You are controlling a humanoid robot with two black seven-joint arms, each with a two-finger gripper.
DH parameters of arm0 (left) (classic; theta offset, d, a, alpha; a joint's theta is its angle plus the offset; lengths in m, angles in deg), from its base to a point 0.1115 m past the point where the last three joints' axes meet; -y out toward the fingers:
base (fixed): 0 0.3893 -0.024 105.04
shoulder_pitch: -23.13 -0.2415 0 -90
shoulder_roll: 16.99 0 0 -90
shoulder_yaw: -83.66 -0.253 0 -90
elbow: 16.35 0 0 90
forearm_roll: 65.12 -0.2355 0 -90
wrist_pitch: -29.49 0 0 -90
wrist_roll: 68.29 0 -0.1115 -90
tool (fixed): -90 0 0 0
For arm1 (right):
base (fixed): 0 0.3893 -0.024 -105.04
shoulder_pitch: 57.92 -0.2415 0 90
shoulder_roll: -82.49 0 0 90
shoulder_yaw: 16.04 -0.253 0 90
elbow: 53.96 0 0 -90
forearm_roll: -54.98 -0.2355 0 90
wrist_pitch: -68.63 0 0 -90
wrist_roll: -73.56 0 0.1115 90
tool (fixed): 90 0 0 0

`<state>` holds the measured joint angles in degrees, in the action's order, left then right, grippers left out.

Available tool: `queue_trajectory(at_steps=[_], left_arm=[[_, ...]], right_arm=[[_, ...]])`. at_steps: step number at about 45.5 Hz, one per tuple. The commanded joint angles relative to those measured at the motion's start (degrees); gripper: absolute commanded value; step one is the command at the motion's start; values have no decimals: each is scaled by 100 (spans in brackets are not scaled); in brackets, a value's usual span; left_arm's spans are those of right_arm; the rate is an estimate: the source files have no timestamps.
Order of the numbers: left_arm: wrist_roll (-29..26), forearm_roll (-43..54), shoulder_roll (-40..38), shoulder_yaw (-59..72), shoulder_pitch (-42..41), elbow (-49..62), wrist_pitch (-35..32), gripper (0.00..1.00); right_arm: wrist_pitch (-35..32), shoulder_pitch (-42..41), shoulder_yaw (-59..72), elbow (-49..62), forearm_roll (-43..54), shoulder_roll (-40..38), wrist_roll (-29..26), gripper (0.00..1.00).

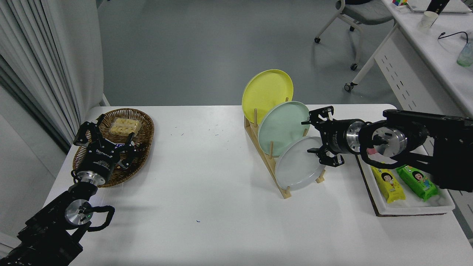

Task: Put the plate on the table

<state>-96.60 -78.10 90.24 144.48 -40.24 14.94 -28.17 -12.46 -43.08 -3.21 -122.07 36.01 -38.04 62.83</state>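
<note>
Pale grey plate (297,164) standing on edge in front slot of wooden rack (266,155) on white table (207,192), leaning back against the pegs, not yet lifted. Mint-green plate (282,127) in slot behind it, yellow plate (266,90) behind that at the far end. Right gripper (314,136) reaching in from right edge, pointed left, fingers spread wide, holding nothing; lower finger (314,150) right at grey plate's upper right rim, upper finger (309,120) beside mint-green plate's right edge; contact with either hard to confirm. Left gripper (105,138) parked lower left over the near edge of wicker basket (142,129), fingers splayed open, empty. Clear pack of pale snacks (125,125) lying in basket. White tray (417,208) near table's right edge under right arm, holding yellow packet (388,184) and green packet (417,181) side by side. Office chair (354,14) and white desk (432,40) in background, top right.
</note>
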Motion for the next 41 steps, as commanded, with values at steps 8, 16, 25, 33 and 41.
queue_trajectory(at_steps=[8,16,25,33,41], left_arm=[[0,-3,0,0,0,0,0,98],[0,6,0,0,0,0,0,98],[0,-3,0,0,0,0,0,98],[0,6,0,0,0,0,0,98],[0,-3,0,0,0,0,0,98]], right_arm=[[-56,151,-219,131,-10,135,-8,74],[-135,133,-219,87,-10,109,-8,67],[-187,107,-228,78,25,47,-8,62],[-495,116,-219,78,42,-93,-8,56],[-574,107,-219,69,42,-199,-8,56]])
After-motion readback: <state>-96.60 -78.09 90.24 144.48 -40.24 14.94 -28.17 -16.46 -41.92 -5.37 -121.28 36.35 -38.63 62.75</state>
